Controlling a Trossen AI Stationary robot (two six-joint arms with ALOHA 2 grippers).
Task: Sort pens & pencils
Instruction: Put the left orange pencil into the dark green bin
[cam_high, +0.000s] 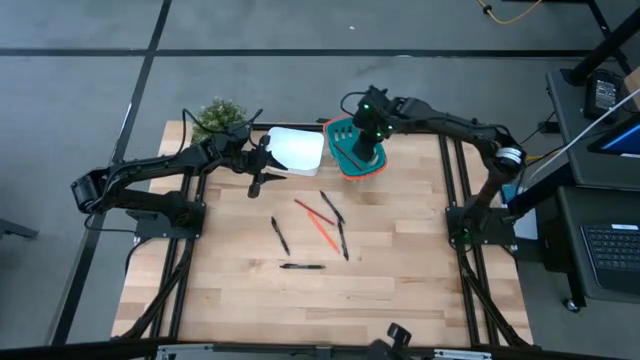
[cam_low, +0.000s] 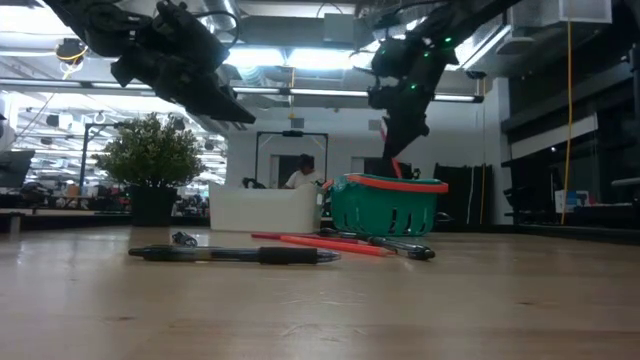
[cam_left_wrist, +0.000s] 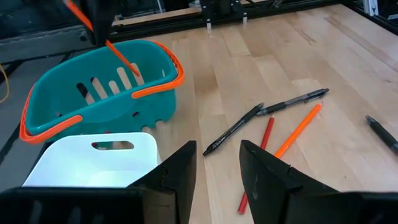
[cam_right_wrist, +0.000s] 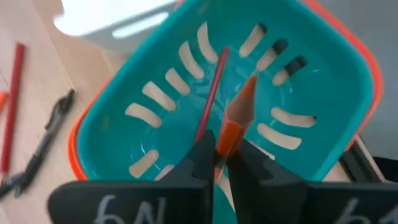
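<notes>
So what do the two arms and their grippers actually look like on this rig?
Both arms are dark, slim and jointed. The left gripper has broad, flat black fingers. The right gripper has tapered black fingers, with white handwritten marks on the body behind them. Small green lights glow on the right arm.

A robotics lab or open office is indicated: a wooden table (cam_high: 380, 290) is framed by metal rigging, cabled monitors (cam_high: 605, 90) are placed alongside, and ceiling strip lights (cam_low: 270, 58) are seen beyond.
</notes>
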